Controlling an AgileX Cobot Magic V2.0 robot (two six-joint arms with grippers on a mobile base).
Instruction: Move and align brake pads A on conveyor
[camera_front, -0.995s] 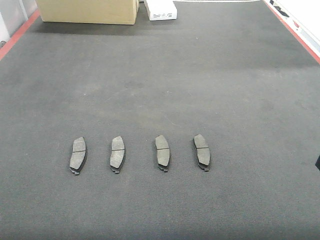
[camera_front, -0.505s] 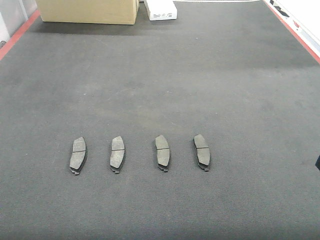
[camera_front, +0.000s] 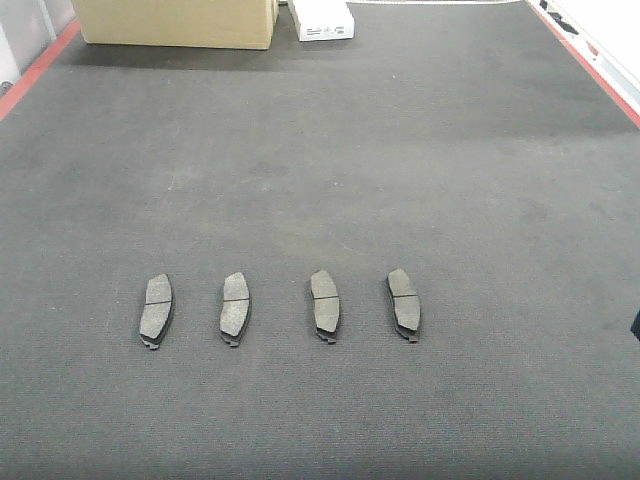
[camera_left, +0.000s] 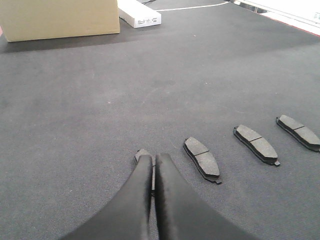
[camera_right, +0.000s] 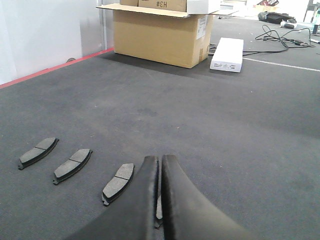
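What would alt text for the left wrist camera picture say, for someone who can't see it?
Two dark fingers pressed together reach up from the bottom edge over a dark grey belt, partly hiding one brake pad. Three more pads lie in a row to its right, and a cardboard box and a white box sit at the far end.

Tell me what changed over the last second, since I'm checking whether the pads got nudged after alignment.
Nothing visibly changed. The four brake pads lie in the same row on the conveyor, and neither claw appears in the front view.
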